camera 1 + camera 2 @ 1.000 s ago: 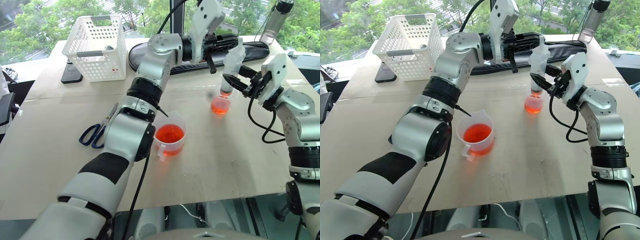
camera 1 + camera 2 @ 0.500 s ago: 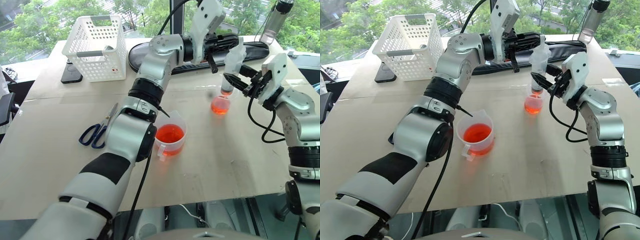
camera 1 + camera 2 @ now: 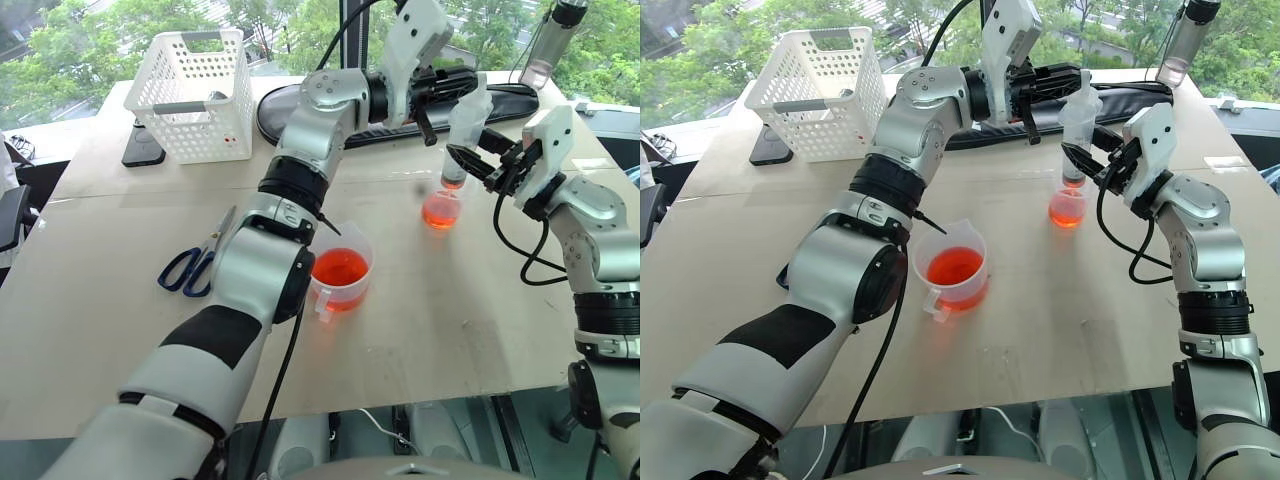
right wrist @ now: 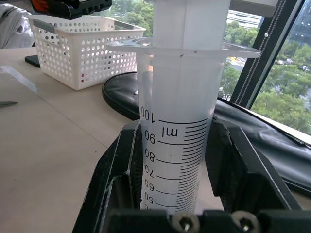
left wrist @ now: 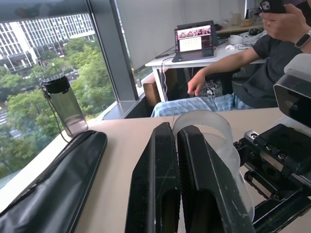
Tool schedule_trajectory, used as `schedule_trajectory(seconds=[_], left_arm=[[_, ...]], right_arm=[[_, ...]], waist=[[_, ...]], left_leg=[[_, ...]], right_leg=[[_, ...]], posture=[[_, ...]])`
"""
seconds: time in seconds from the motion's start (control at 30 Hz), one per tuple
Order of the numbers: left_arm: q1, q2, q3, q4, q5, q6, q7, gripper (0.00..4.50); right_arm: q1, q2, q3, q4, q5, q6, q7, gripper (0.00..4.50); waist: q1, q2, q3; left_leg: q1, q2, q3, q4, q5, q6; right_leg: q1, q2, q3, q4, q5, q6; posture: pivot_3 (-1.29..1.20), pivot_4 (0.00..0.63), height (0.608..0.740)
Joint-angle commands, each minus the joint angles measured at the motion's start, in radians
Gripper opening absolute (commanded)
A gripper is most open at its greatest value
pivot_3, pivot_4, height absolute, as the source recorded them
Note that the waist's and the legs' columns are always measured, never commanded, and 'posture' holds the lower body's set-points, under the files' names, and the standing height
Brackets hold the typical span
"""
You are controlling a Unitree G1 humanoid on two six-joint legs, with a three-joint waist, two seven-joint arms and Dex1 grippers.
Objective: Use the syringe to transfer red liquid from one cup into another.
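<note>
On the left of your worktop (image 3: 120,300) you have a white basket (image 3: 195,95) at the back with a dark phone (image 3: 143,148) beside it, and blue-handled scissors (image 3: 195,262) lying nearer you.

Toward the middle stands the handled cup (image 3: 340,272), partly filled with red liquid (image 3: 340,268). Behind it a long black bag (image 3: 400,110) lies across the back edge.

Your left gripper (image 3: 462,88) reaches across to the right at the top of the syringe (image 3: 465,130). Its jaws are clenched together, pressed on the white plunger (image 3: 472,92), as the left wrist view shows the two fingers (image 5: 163,194) side by side against the plunger's round top.

The syringe stands upright, its nozzle down in the small cup (image 3: 441,208), which sits right of the handled cup and well apart from it, with red liquid in its bottom.

Your right gripper (image 3: 470,160) comes in from the right and its jaws are grasping the syringe barrel, one finger (image 4: 121,165) on each side of the printed scale.

A dark bottle (image 3: 548,45) stands at the far right back corner. In the left wrist view a seated person (image 5: 243,68) is at a desk with a laptop (image 5: 194,41).
</note>
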Motion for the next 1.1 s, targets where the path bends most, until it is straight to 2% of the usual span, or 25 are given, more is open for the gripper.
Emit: schedule_trajectory(seconds=[0.03, 0.27, 0.57, 0.93, 1.1], left_arm=[[-0.012, -0.021, -0.018, 0.001, 0.018, -0.004, 0.001, 0.00], [0.076, -0.024, -0.082, 0.003, 0.091, -0.037, -0.003, 0.00], [0.104, -0.026, -0.104, 0.009, 0.118, -0.050, -0.003, 0.00], [0.112, -0.026, -0.117, 0.022, 0.139, -0.052, -0.005, 0.00], [0.096, -0.040, -0.076, -0.001, 0.092, -0.040, -0.014, 0.00]], right_arm=[[-0.056, 0.005, -0.023, -0.035, 0.021, -0.018, -0.001, 1.40], [-0.080, 0.009, -0.029, -0.034, 0.032, -0.007, 0.000, 1.40], [-0.088, 0.013, -0.030, -0.034, 0.031, 0.004, 0.008, 1.39], [-0.102, 0.009, -0.034, -0.033, 0.031, 0.002, 0.009, 1.39], [-0.094, 0.003, -0.036, -0.037, 0.028, 0.001, 0.009, 1.39]], waist=[[0.000, 0.000, 0.000], [0.000, 0.000, 0.000], [0.000, 0.000, 0.000], [0.000, 0.000, 0.000], [0.000, 0.000, 0.000]], left_leg=[[0.000, 0.000, 0.000, 0.000, 0.000, 0.000], [0.000, 0.000, 0.000, 0.000, 0.000, 0.000], [0.000, 0.000, 0.000, 0.000, 0.000, 0.000], [0.000, 0.000, 0.000, 0.000, 0.000, 0.000], [0.000, 0.000, 0.000, 0.000, 0.000, 0.000]], right_leg=[[0.000, 0.000, 0.000, 0.000, 0.000, 0.000], [0.000, 0.000, 0.000, 0.000, 0.000, 0.000], [0.000, 0.000, 0.000, 0.000, 0.000, 0.000], [0.000, 0.000, 0.000, 0.000, 0.000, 0.000], [0.000, 0.000, 0.000, 0.000, 0.000, 0.000]], posture=[[0.00, 0.150, 0.724], [0.00, 0.150, 0.724], [0.00, 0.150, 0.724], [0.00, 0.150, 0.724], [0.00, 0.150, 0.724]])
